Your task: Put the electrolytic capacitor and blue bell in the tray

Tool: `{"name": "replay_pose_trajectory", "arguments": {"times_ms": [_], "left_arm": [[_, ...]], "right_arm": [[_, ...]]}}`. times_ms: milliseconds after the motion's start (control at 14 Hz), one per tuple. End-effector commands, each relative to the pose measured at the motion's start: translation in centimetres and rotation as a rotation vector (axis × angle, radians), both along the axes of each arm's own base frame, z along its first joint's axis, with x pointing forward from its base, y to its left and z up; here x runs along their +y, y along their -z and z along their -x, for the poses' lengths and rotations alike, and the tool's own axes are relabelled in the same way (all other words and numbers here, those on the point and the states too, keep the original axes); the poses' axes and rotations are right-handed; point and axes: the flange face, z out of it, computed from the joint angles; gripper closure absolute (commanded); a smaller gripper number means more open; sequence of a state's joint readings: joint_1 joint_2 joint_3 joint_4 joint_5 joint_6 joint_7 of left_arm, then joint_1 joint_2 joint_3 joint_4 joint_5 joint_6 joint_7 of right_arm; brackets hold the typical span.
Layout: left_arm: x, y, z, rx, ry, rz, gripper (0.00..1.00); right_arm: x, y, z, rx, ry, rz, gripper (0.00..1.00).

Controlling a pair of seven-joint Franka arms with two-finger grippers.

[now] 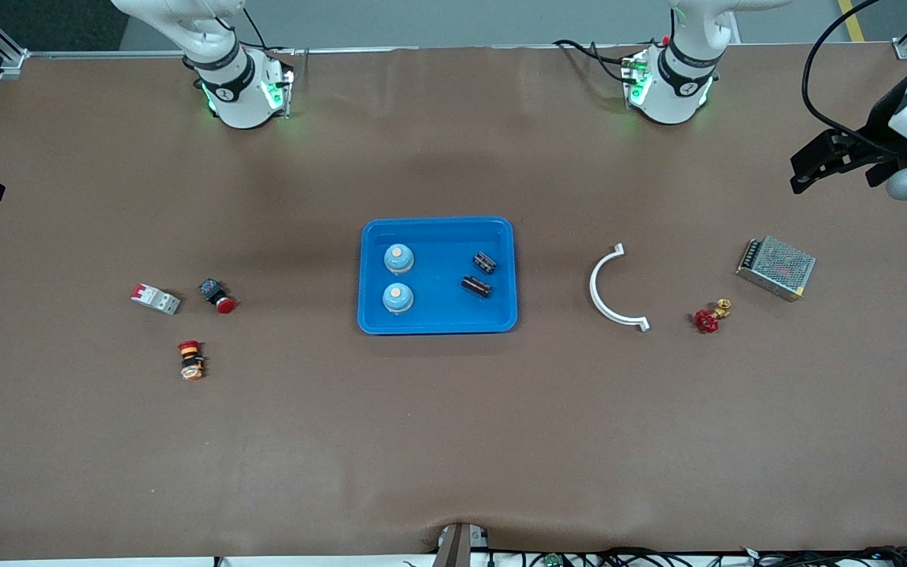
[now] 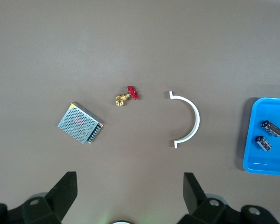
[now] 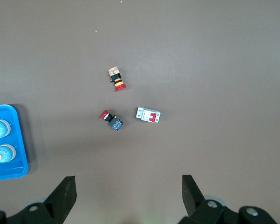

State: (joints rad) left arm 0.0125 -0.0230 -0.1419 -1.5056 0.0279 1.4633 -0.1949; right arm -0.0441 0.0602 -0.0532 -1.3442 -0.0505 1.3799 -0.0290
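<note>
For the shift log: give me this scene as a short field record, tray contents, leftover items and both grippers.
tray: mid-table, bright blue
in tray: two blue bells; two electrolytic capacitors
right arm's end: circuit breaker, red push button, emergency-stop button
left arm's end: white curved bracket, red-handled valve, metal power supply
left gripper: fingers open, empty, raised over its end
right gripper: fingers open, empty, raised over its end

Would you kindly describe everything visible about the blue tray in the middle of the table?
The shallow bright-blue rectangular plastic tray has rounded corners and a raised rim, and lies flat at the table's centre. Inside sit two light-blue dome-shaped bells toward the right arm's end and two dark cylindrical capacitors toward the left arm's end, all apart from each other. Nothing else touches it.
</note>
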Motion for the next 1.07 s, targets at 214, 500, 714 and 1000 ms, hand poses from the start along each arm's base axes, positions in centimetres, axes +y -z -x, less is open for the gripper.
{"name": "replay_pose_trajectory", "arguments": {"times_ms": [214,500,714,1000], "left_arm": [[0.4,-0.7,0.8,0.009,0.010,0.002,0.00],[0.5,-0.6,0.7,0.011,0.008,0.002,0.00],[0.5,-0.7,0.7,0.011,0.010,0.002,0.00],[0.3,-0.7,0.9,0.017,0.013,0.002,0.00]], "right_arm": [[-0.3,-0.2,-0.1,-0.001,-0.001,-0.013,0.00],[-0.7,0.2,-0.9,-0.025,0.016,-0.035,0.00],[-1.0,1.1,-2.2,-0.052,0.022,-0.046,0.00],[-0.9,2.2,-3.3,-0.070,0.026,-0.047,0.00]]}}
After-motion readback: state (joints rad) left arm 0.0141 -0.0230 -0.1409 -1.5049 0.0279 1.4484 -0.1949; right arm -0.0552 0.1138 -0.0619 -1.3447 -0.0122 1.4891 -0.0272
